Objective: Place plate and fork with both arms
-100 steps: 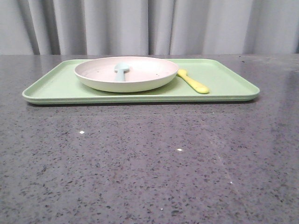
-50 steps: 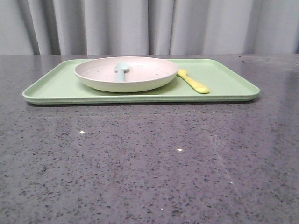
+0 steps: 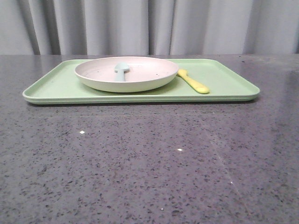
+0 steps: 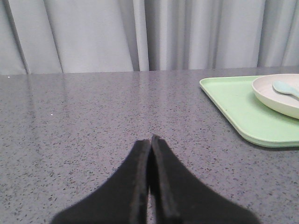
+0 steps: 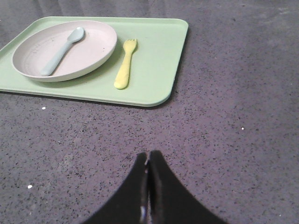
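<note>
Tabletop [image 3: 149,163]: dark grey speckled stone, grey curtain [image 3: 149,25] hanging behind it.

Tray [image 3: 224,84]: flat, light green, rectangular, lying at the far side of the tabletop, long side across the front view.

Plate [image 3: 140,81]: shallow, round, pale pink speckled inside, cream outside. Sits on the tray's left-centre part (front view), upright and level.

Left gripper [image 4: 149,142]: black, jaws clenched, tips pressed together with nothing between them. It hangs over bare tabletop, well apart from the tray, which lies toward 2 o'clock in its wrist view.

Right gripper [image 5: 148,158]: black, jaws likewise clamped together on nothing, over bare tabletop. The tray lies toward 11 o'clock in its wrist view, well apart.

Blue spoon [image 5: 60,46]: light blue, resting inside the plate, bowl end toward the far rim.

Fork [image 5: 125,65]: bright yellow, on the tray just at the plate's 3 o'clock side (front view), close beside its rim, tines pointing away from the robot.
</note>
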Robot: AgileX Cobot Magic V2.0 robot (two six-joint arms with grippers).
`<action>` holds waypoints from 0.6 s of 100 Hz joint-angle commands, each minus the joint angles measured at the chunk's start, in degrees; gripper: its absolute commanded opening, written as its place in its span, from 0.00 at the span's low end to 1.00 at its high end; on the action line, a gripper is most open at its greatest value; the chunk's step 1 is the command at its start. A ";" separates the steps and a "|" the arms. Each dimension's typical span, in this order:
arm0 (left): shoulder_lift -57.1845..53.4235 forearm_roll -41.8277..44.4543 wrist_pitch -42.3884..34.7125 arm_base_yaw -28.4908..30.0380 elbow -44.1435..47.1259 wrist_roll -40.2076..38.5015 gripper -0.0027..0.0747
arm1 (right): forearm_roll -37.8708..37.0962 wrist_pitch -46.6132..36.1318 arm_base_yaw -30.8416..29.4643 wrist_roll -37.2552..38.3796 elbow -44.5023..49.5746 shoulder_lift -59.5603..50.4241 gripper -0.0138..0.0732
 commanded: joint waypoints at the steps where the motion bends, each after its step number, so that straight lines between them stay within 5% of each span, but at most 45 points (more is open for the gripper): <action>1: -1.79 -0.63 -4.37 -0.37 0.78 -0.03 0.01 | -0.77 -4.49 -0.34 -0.14 -1.38 0.45 0.08; 60: -1.79 -0.63 -4.37 -0.37 0.78 -0.03 0.01 | -1.17 -6.01 -0.34 -0.14 -1.31 0.45 0.08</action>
